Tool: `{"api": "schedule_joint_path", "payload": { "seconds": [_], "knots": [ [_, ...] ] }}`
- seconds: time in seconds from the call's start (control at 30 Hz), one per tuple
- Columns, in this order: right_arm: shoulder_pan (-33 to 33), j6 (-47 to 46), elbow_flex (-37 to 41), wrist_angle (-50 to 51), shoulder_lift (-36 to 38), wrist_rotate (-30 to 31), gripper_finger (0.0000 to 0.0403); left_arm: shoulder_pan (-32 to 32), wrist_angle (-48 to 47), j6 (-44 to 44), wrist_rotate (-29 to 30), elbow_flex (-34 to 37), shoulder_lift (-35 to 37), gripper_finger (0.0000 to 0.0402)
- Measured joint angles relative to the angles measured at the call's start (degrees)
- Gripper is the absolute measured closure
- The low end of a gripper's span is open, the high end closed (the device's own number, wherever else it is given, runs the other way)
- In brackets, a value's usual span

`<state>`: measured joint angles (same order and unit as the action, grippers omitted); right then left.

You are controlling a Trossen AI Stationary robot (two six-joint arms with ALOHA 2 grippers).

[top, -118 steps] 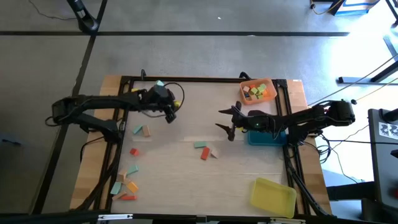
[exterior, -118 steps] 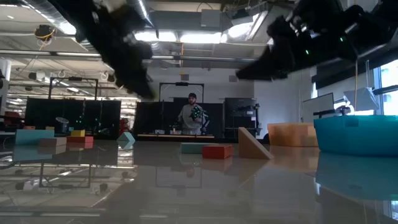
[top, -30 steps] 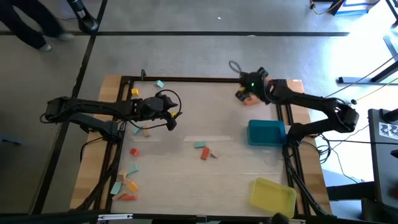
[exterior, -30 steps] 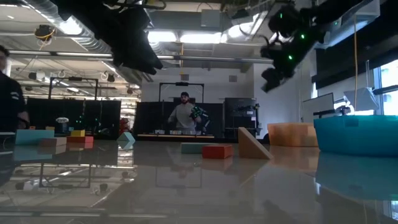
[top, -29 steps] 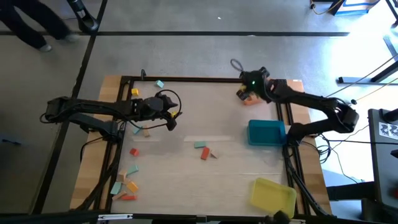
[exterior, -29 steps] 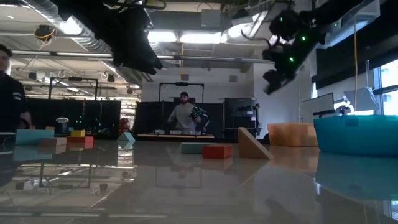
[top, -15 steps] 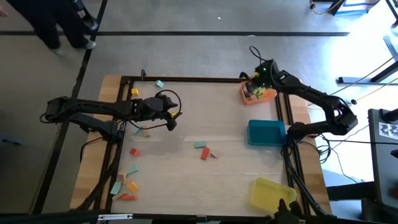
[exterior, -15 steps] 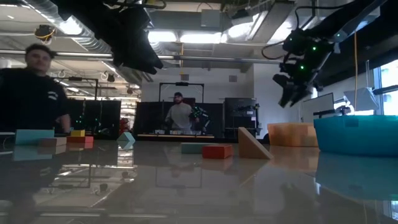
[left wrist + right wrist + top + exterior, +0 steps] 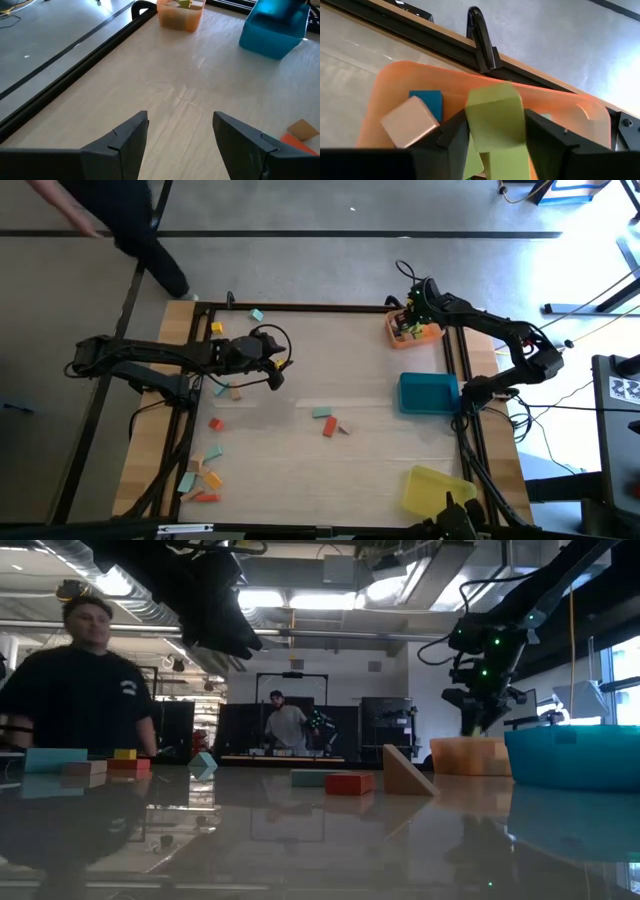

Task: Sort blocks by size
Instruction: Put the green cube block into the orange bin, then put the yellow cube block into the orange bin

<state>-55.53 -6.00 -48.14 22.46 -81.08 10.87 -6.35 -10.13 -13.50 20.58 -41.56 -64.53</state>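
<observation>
My right gripper (image 9: pixel 413 317) hangs over the orange tray (image 9: pixel 432 334) at the table's far right and is shut on a green block (image 9: pixel 495 117). Tan (image 9: pixel 409 121), blue (image 9: pixel 426 101) and green blocks lie in the tray below it. My left gripper (image 9: pixel 272 370) hovers open over the table's left half, with bare tabletop between its fingers (image 9: pixel 125 140). Loose blocks lie flat on the table: a teal (image 9: pixel 322 412), a red (image 9: pixel 329 428) and a tan one (image 9: pixel 344 426) at the centre, and several more along the left side (image 9: pixel 200 475). My right gripper has the green block's two opposite sides (image 9: pixel 470 125) between its two fingers, and the block fills the gap. The fingers slant down from above over the tray. The block sits tilted above the blocks in the tray; whether it rests on them cannot be told.
A blue tray (image 9: pixel 430 393) stands at the right edge and a yellow tray (image 9: pixel 438 492) at the near right. A black frame (image 9: pixel 300 307) runs round the table. One person (image 9: pixel 80 690) stands past the far left corner; another (image 9: pixel 285 725) is farther back in the room.
My right gripper has swung toward the table's right edge and sunk down over the orange tray, rolling its wrist as it went, and has closed on the green block. A person has walked in along the far side at the left.
</observation>
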Motion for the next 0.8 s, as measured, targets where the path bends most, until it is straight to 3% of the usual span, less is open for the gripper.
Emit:
{"api": "schedule_joint_path", "payload": {
  "seconds": [0.2,0.33,0.53,0.8],
  "knots": [
    [0.3,1.7,0.0,0.5,1.2,0.0,0.0150,0.0,-0.1,0.2,0.0,0.0,0.0,0.0189],
    [4.3,1.9,0.0,2.1,5.7,-2.7,0.0124,-0.4,-2.4,0.9,1.7,0.0,0.4,0.0189],
    [17.9,1.8,0.0,2.5,12.5,-3.7,0.0114,-3.1,-10.0,-1.6,11.2,0.0,0.2,0.0189],
    [36.8,1.8,0.4,0.4,13.7,1.9,0.0118,-11.3,-19.4,-8.4,12.0,0.0,-1.4,0.0189]
  ]
}}
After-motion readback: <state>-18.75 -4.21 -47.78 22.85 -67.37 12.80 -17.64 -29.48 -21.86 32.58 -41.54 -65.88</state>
